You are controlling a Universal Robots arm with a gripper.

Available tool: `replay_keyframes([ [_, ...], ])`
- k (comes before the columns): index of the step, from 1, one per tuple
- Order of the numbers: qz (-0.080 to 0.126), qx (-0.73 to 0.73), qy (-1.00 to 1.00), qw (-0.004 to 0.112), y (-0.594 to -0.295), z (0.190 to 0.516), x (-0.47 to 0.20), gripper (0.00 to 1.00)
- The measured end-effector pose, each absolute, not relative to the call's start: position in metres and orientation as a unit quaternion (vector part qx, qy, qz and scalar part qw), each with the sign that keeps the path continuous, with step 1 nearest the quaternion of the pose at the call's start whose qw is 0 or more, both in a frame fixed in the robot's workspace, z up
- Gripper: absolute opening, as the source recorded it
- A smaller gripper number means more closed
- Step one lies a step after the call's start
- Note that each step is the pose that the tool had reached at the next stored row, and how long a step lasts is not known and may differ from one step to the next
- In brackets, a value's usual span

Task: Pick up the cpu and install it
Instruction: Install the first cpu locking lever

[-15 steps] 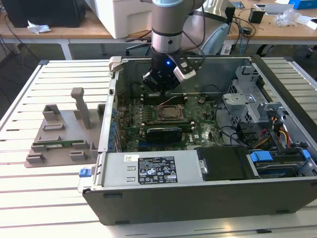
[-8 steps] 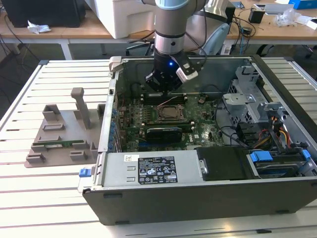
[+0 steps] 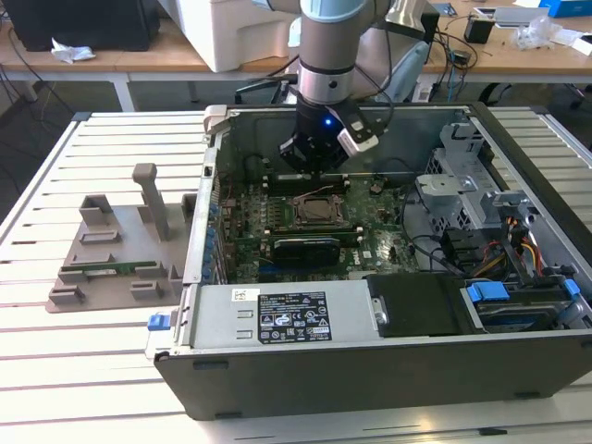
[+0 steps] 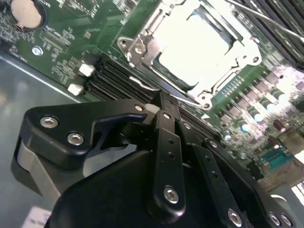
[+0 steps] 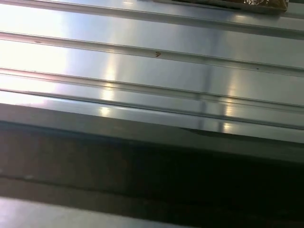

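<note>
The end effector (image 3: pixel 313 169) hangs just above the socket (image 3: pixel 321 212), at its 12 o'clock; the cpu (image 4: pixel 197 45) sits inside; gripper shut and empty.

Gripper (image 4: pixel 159 111) links: matt black metal with bright steel screw heads, a grey smooth plastic-looking housing beside them. Cpu (image 4: pixel 197 47) top: shiny silver metal, blown out by glare in the second wrist view. Socket frame (image 4: pixel 142 45): bare polished steel. Motherboard (image 4: pixel 61 52): glossy green board (coin cell on it is bright metal). Computer case (image 3: pixel 370 370): dark grey matt sheet metal, paper label (image 3: pixel 291 316) on the power supply. Table (image 3: pixel 55 361): ribbed brushed aluminium, satin sheen, streaky reflections in the first wrist view. Fixture (image 3: pixel 116 250): matt grey plastic. Drive clips (image 3: pixel 487 292): smooth blue plastic.
</note>
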State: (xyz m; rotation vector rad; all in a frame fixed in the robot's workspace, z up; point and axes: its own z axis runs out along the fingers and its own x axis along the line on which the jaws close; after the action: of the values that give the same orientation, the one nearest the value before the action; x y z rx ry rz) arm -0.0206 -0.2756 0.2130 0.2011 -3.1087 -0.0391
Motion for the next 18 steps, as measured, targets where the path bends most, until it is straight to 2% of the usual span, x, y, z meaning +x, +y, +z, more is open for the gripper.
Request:
replay_keyframes([
  [18, -0.013, 0.065, -0.998, 0.015, -0.280, 0.203, -0.004, 0.11],
])
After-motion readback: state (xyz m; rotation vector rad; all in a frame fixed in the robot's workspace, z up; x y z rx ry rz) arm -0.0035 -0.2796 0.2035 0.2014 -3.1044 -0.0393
